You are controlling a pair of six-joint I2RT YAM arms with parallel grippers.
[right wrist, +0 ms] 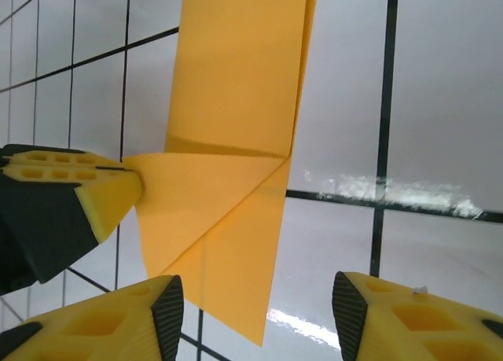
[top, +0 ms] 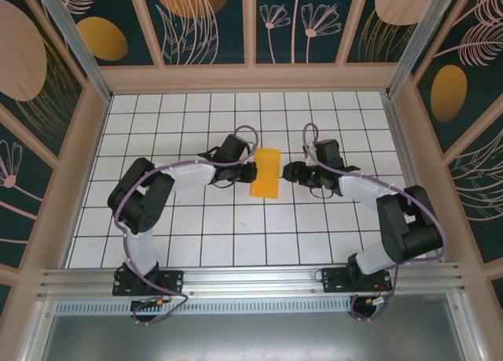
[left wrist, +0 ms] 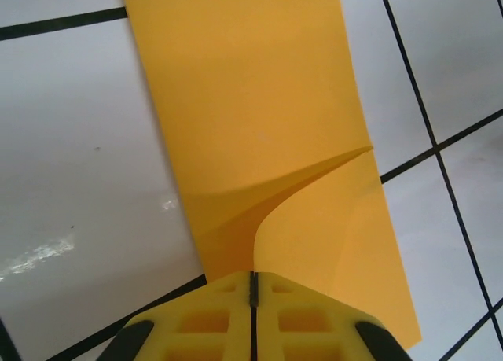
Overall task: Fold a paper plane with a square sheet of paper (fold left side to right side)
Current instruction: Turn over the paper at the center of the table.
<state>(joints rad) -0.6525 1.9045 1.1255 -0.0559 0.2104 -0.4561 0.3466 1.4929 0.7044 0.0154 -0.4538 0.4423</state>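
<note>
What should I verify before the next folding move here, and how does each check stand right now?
1. Left gripper jaws shut on the edge of the folded sheet of paper: ok.
2. Right gripper jaws open, gripping nothing: ok.
3. Sheet lying flat on the table: not ok, one flap curls up toward the left jaws.
4. Long edges of the layers lined up: cannot tell.
5. Sheet sitting mid-table between the two grippers: ok.
</note>
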